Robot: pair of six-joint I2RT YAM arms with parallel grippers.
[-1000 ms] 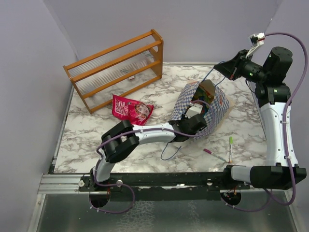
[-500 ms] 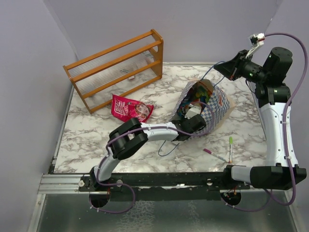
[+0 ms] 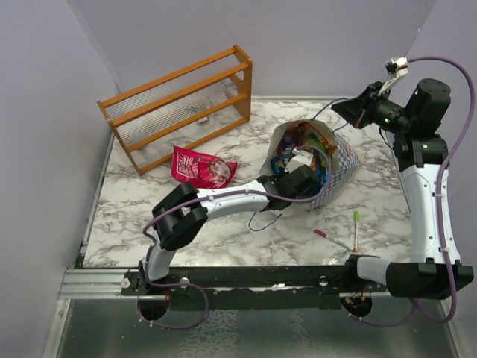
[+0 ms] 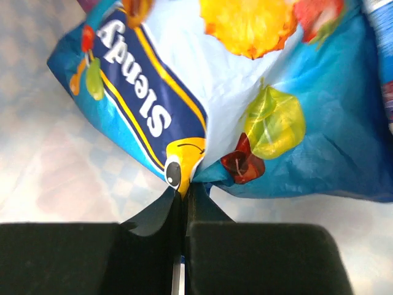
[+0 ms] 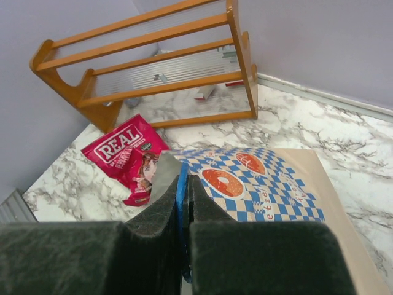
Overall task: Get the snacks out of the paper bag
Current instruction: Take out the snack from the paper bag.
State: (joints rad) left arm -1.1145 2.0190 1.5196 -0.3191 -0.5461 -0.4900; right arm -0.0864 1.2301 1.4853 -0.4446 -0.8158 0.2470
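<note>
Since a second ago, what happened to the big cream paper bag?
The left gripper pushed deeper into the cream checked paper bag, whose mouth opened wider; it pinches a blue foil packet. The right gripper kept holding the blue cord handle. Red foil packet and wooden rack stayed.

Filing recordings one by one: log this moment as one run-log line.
left pincer shut on blue packet in paper bag | right pincer shut on bag handle | red packet outside bag
</note>
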